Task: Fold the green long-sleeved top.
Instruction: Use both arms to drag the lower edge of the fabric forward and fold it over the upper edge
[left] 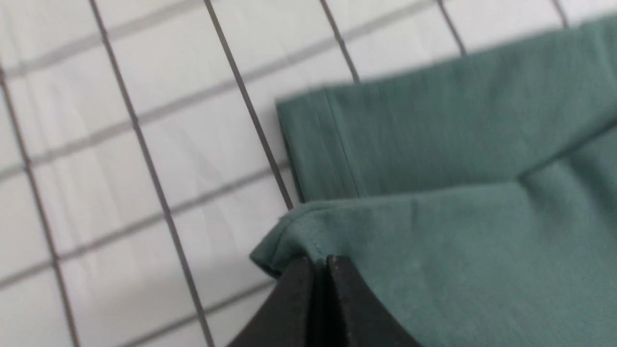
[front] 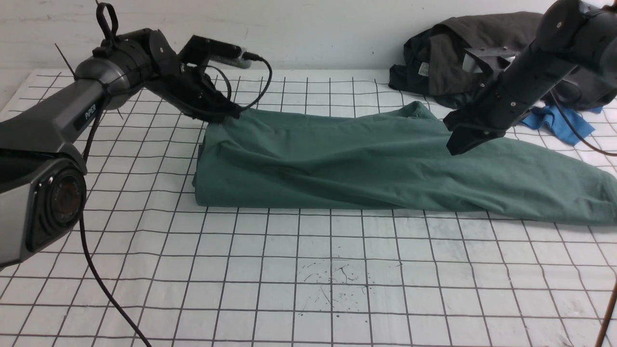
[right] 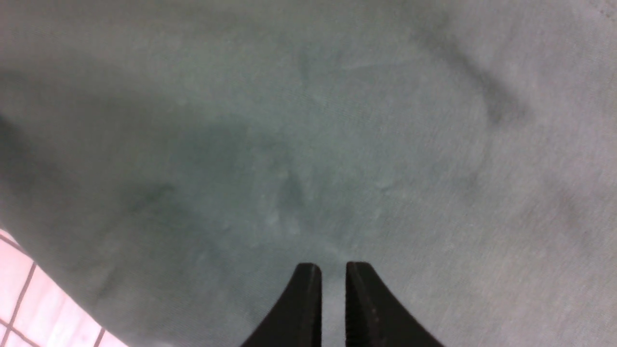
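Note:
The green long-sleeved top [front: 366,159] lies folded lengthwise across the gridded table, with one end reaching the right edge of the front view. My left gripper [front: 226,114] is at the top's far left corner. In the left wrist view it [left: 320,262] is shut on a hemmed edge of the top [left: 458,193], lifted slightly over a lower layer. My right gripper [front: 458,144] hovers just over the top's right part. In the right wrist view its jaws [right: 332,267] stand a narrow gap apart, empty, above the fabric [right: 289,120]. The collar and logo are hidden.
A pile of dark grey-black clothes [front: 462,53] lies at the back right, with a bright blue garment [front: 559,123] beside it. The white gridded table [front: 289,265] stretches in front of the top. A black cable [front: 96,279] hangs from the left arm.

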Available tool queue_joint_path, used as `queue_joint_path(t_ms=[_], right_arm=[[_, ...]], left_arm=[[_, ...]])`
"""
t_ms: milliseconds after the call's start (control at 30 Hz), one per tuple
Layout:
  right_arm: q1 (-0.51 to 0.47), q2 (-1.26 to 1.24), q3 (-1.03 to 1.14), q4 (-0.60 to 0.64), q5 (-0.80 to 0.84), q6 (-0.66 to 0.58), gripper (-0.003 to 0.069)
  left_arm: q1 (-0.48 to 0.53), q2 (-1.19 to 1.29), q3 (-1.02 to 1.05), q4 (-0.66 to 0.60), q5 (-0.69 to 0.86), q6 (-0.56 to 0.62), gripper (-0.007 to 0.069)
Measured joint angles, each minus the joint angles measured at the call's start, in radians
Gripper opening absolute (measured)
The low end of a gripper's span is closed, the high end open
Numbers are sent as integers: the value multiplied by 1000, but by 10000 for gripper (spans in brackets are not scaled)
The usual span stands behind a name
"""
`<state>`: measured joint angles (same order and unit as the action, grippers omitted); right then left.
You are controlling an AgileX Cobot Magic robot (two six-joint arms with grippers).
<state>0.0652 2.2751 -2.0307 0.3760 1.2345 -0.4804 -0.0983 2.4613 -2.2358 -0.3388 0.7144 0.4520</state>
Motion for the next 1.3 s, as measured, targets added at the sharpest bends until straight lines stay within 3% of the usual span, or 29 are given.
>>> queue_joint_path(t_ms=[167,267,367,400,500,567,600,667,700,767,867,900,1033,1167,1300], right_arm=[[0,0,0,0,0,0,69],[0,-1,0,0,0,0,69],[0,-11,0,-13,0,0,69],[0,-13,0,-15,1,0,69],[0,-57,0,-82,1,12,69],[-1,-73,0,-109,3,28,69],[-8,-93,0,-144,4,64,69],[-26,-106,2,-177,4,118,69],[-47,-111,13,-199,1,164,69],[-94,-111,63,-218,-2,202,69],[-155,-110,145,-237,-3,206,69],[-194,-108,212,-250,-13,206,69],[-276,-103,299,-334,-99,218,69],[-351,-117,311,-398,-144,293,69],[-418,-164,311,-347,-151,305,73]], left_arm=[[0,14,-7,-10,-107,5,13],[0,46,-7,-3,-149,7,83],[1,56,-8,2,-156,8,218],[1,56,-8,2,-156,8,218],[1,44,-53,-1,-70,-25,377],[2,30,-74,-9,-4,-52,406],[2,9,-99,-21,126,-93,419],[-4,-15,-121,-36,253,-114,413],[-15,-29,-130,-44,389,-122,391],[-37,-32,-128,-44,476,-121,336],[-62,-29,-84,-30,500,-120,255],[-75,-25,-41,-11,510,-119,181],[-81,-27,67,55,511,-119,45],[-81,-84,145,108,489,-119,0],[-58,-175,203,160,506,-119,-8]])
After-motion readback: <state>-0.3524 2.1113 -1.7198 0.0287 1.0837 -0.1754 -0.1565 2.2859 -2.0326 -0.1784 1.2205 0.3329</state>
